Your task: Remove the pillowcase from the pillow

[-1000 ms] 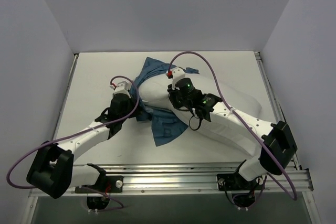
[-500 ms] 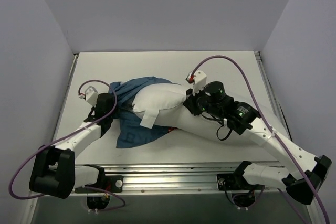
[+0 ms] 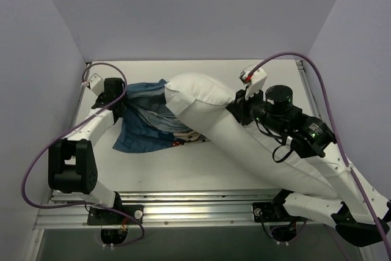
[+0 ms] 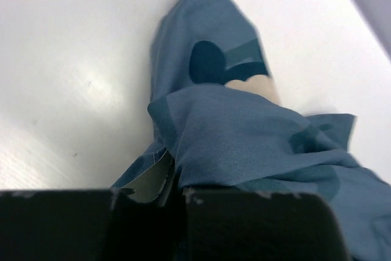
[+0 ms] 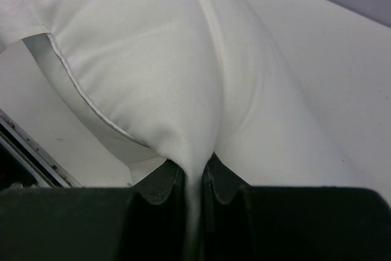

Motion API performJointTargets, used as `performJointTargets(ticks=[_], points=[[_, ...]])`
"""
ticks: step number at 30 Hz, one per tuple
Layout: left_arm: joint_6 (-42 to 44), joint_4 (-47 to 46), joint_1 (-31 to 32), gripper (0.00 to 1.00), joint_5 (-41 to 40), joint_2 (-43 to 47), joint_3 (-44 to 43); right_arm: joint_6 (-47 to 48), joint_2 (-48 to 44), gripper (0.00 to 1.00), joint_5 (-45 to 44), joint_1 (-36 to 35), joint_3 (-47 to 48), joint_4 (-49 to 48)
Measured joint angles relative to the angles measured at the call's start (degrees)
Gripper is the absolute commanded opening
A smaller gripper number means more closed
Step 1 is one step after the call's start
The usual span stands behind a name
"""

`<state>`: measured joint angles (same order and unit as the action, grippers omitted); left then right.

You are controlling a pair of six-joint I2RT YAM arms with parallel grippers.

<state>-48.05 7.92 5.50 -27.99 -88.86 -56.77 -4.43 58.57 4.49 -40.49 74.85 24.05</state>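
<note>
At the upper left of the overhead view, the left gripper (image 3: pixel 116 103) meets the edge of the pillowcase (image 3: pixel 143 125), but the wrist hides its fingertips there. The left wrist view shows what that one cannot: the fingers (image 4: pixel 149 181) are pressed together on a bunched fold of the blue cloth (image 4: pixel 232 145), which trails away over the white table (image 4: pixel 67 59). From above, the pillowcase lies crumpled at left centre of the table (image 3: pixel 201 172). The pillow (image 3: pixel 201 97) overlaps the cloth's right side, and its left end seems to lie on the cloth rather than inside it, though the angle is poor. Right of centre, the right gripper (image 3: pixel 237 107) meets the pillow's upper edge. The right wrist view shows its fingers (image 5: pixel 160 184) clamped on a thin pinch of white fabric, with the pillow (image 5: pixel 146 59) bulging beyond them.
</note>
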Motion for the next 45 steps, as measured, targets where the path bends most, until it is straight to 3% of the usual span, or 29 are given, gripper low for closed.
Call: performJointTargets(ticks=[9,11,16,21,28,33,41,43,45], points=[[17.88,6.34,-0.68,0.08,5.53,0.66,-30.75,-0.11,0.7,0.0,-11.47,0.02,8.11,-2.21],[23.08,5.88,-0.68,0.17,8.72,2.69,-35.39,-0.24,1.22,0.0,-14.95,0.09,8.09,-2.62],[33.14,3.39,-0.68,0.25,18.82,10.01,-41.03,-0.48,2.32,0.0,-21.09,0.46,6.01,-4.11],[41.53,2.86,-0.68,0.28,27.45,16.13,-40.96,-0.72,2.58,0.0,-24.46,0.79,3.06,-4.87],[50.4,8.48,-0.59,0.3,29.35,18.29,-40.65,-1.53,3.21,0.0,-27.34,1.09,0.98,-6.93],[47.3,7.15,2.91,0.3,30.88,18.47,-34.95,-2.12,4.9,0.0,-29.79,1.84,-0.72,-8.96],[35.78,1.51,21.09,0.29,28.22,11.47,-12.83,-2.54,11.1,0.0,-32.94,6.19,-4.17,-13.38],[31.87,2.21,23.19,0.32,27.54,9.49,-7.37,-2.12,12.61,0.0,-33.18,7.08,-4.79,-14.4],[29.05,4.2,23.52,0.41,26.14,9.44,-4.02,-1.44,13.99,0.0,-33.27,7.82,-5.66,-16.26]])
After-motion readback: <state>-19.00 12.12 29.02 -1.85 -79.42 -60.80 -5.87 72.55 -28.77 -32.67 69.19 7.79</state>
